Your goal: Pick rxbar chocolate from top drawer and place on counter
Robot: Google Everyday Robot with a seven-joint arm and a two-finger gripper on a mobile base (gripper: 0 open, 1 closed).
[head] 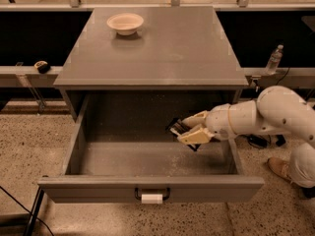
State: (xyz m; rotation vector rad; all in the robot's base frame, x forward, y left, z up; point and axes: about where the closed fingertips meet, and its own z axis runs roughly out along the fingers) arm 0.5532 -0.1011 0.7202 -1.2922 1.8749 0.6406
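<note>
**Bar's in the pincer, now get it out clean**

So the gripper (183, 130) sits right of centre in the frame, inside the open drawer (147, 188) near its right wall. Its two fingers are pinched narrow on the chocolate bar (175, 126). The dark wrapper pokes out to the left of the tips and looks to hang well clear of the drawer floor, though that's hard to call.

My take on the next bit: go straight up first and don't swing. The counter (167, 48) overhangs the back of the drawer, so pull toward the bottom of the frame before rising past that edge. Keep the squeeze steady, since a flat wrapper slips easily. Then set it down mid-counter, well away from the bowl (125, 22) in the upper left.
</note>
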